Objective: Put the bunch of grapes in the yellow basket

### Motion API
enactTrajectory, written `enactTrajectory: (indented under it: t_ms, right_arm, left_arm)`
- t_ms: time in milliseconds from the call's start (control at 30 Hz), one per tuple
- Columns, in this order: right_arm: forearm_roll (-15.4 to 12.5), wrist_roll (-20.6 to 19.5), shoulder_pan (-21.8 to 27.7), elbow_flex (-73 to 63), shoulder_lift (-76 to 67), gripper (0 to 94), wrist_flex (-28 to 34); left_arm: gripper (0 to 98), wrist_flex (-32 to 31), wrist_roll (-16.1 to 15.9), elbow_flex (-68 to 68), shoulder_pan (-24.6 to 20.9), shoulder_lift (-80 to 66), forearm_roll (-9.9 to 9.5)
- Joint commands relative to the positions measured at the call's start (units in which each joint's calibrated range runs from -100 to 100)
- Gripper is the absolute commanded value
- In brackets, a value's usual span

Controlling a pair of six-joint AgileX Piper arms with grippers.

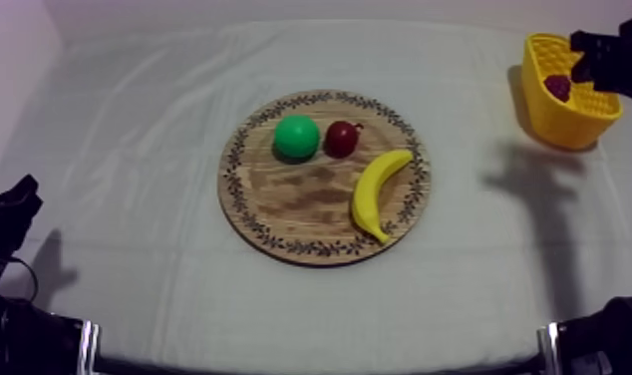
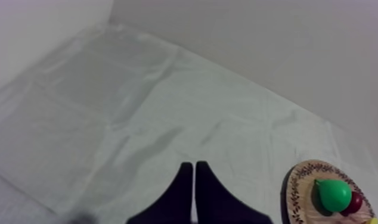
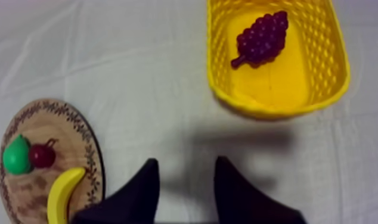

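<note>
Looking down from the top: grapes (image 1: 557, 86) lie inside the basket (image 1: 569, 125) at the table's (image 1: 131, 120) far right corner, with the right gripper (image 1: 591, 62) over the basket's rim. The board (image 1: 300, 214) mid-table carries 3 items: pear (image 1: 296, 137), small red fruit (image 1: 341, 139), banana (image 1: 377, 192). The left gripper (image 1: 11, 214) sits low by the near left edge, well apart from everything.

Left wrist: 2 fingers pressed together in a narrow wedge, holding nothing, over bare cloth.

Right wrist: fingers spread, nothing between them. Grapes lie loose on the basket floor, ahead of the fingertips, with the long axis slanting across the basket and the narrow end toward the board side.

Judgement: placing looks done. The right arm is the nearer 1, and only its retreat seems left.
</note>
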Motion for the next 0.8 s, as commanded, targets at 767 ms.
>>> enactTrajectory:
  t_ms: [767]
  right_arm:
    - [3.3,1.0,-2.9,49.4,-58.8,0.3,-20.3]
  left_arm:
    - [0.1,0.0,0.0,0.0,0.0,0.0,0.01]
